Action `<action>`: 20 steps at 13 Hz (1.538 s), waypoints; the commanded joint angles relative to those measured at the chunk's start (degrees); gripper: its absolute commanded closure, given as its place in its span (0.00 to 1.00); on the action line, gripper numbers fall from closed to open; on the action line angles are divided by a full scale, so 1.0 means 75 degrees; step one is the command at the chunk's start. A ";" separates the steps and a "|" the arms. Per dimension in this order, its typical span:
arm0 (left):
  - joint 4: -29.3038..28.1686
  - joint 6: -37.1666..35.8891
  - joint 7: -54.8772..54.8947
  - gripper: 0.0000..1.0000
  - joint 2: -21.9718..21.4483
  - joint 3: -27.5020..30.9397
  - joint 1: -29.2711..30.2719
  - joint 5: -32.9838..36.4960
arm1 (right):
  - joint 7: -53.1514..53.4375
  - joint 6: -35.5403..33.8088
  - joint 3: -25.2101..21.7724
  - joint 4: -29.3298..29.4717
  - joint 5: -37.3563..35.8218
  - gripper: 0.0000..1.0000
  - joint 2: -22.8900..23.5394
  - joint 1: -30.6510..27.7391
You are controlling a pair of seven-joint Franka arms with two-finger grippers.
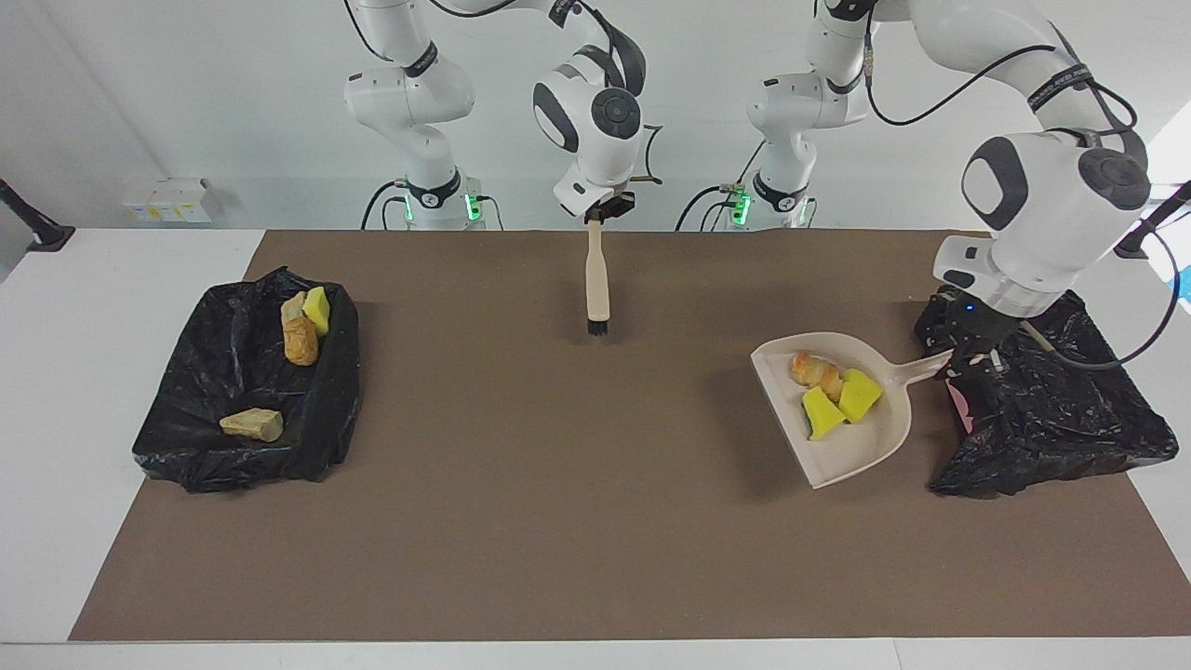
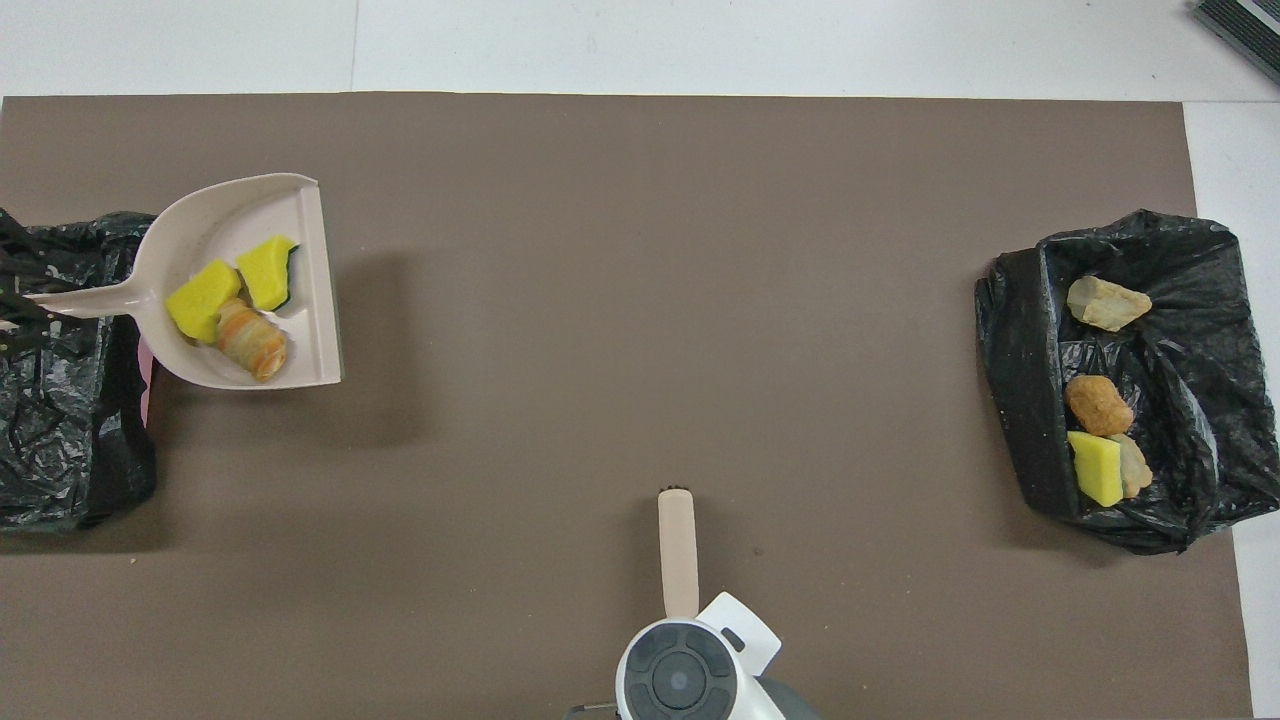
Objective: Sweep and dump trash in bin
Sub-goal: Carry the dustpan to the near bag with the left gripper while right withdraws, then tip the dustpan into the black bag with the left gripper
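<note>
Left tool (image 1: 963,358) clamped on dustpan (image 1: 861,447) handle, raised beside black bin (image 1: 1070,419); trash (image 1: 831,389) lying in dustpan. Right tool (image 1: 600,212) gripping brush (image 1: 596,284), hanging over mat (image 1: 558,521).

You see a plain white wall (image 1: 186,93) above a white worktop (image 1: 93,307) covered by a brown mat (image 1: 558,521).
</note>
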 commanded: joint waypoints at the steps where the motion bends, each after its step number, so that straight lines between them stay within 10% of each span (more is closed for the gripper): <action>1: 0.0639 -0.0568 0.1094 1.00 0.0119 -0.0054 0.0878 -0.0224 | -0.0497 0.0462 -0.0036 -0.0480 0.0511 1.00 -0.0297 -0.0108; 5: 0.1108 -0.0429 0.2035 1.00 0.0283 -0.0019 0.1818 0.0196 | -0.0486 0.1025 -0.0024 -0.0890 0.0652 1.00 -0.0285 -0.0050; 14: 0.0024 0.1723 0.1265 1.00 -0.0171 -0.0031 0.1702 0.4296 | -0.0579 0.1764 -0.0024 -0.1277 0.0700 1.00 -0.0004 0.0442; 20: -0.1339 0.2220 -0.0752 1.00 -0.1063 -0.0054 0.1363 0.7939 | -0.0439 0.1682 -0.0071 -0.0892 0.0688 0.56 0.0405 0.0279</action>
